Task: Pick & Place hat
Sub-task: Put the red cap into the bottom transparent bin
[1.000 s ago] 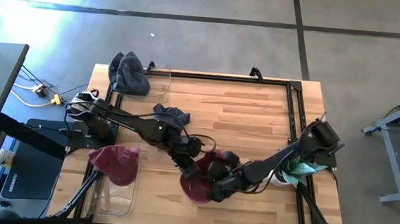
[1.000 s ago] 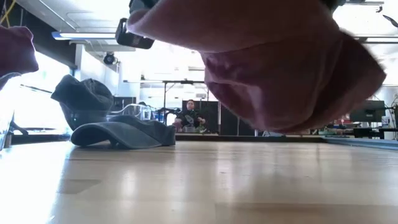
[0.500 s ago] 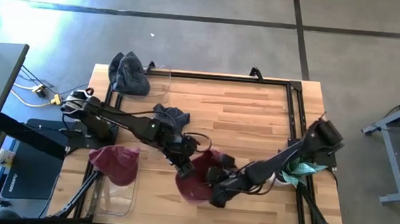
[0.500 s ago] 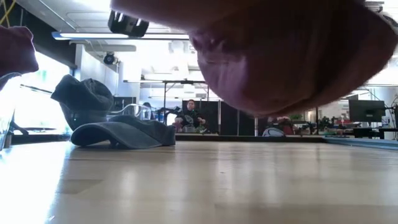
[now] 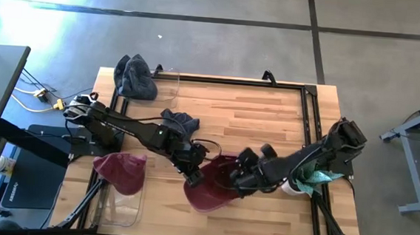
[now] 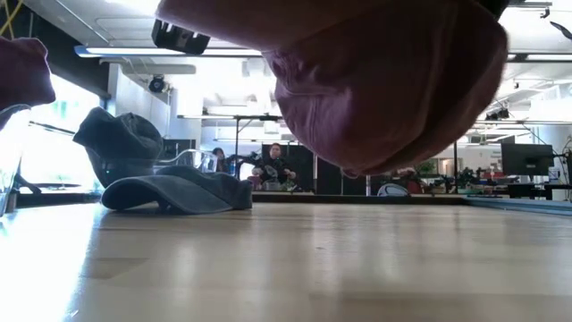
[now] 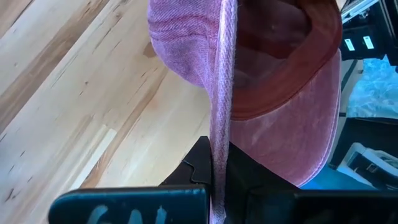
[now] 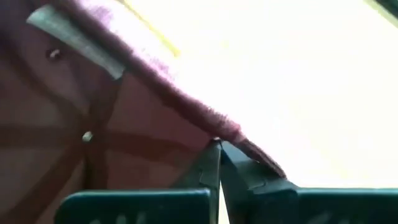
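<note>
Hanging limp, maroon fabric hat (image 5: 208, 191), rim pinched by both arms' jaws

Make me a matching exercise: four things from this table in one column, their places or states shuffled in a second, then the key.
1. maroon hat
2. dark grey cap
3. left gripper
4. teal cloth

A. lying flat on the wood behind the arms
B. at the table's right edge, under the right arm
C. held up off the table
D. shut on a hat's edge

Pairs: 1-C, 2-A, 3-D, 4-B
</note>
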